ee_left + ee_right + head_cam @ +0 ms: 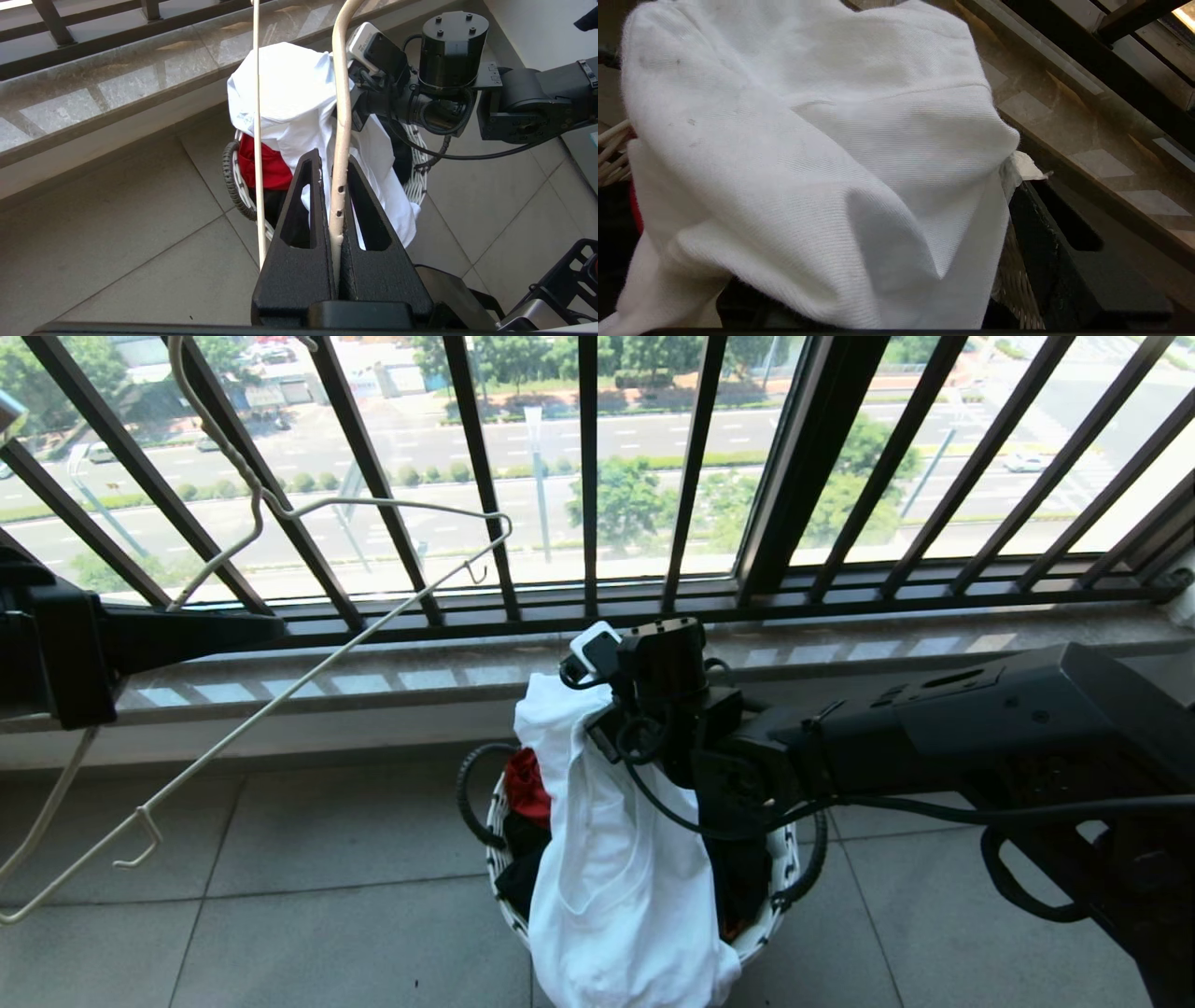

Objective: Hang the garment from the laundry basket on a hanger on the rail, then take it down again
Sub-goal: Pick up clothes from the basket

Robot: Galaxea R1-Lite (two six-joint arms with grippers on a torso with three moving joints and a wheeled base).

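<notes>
White garment (pixel 607 887) draped over the right gripper (pixel 569 709)
Hanger (pixel 280 691), clamped in the left gripper's (pixel 337 186) fingers, lies well left of the laundry basket (pixel 761 933); whether the right fingers grip the cloth cannot be told.

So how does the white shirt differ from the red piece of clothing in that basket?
The white garment rises well above the laundry basket and spills over its front rim, while the red cloth sits low inside it. The white garment shows a large spread of fabric; the red cloth shows only a small patch. Both are soft, crumpled fabric at the same basket.
</notes>
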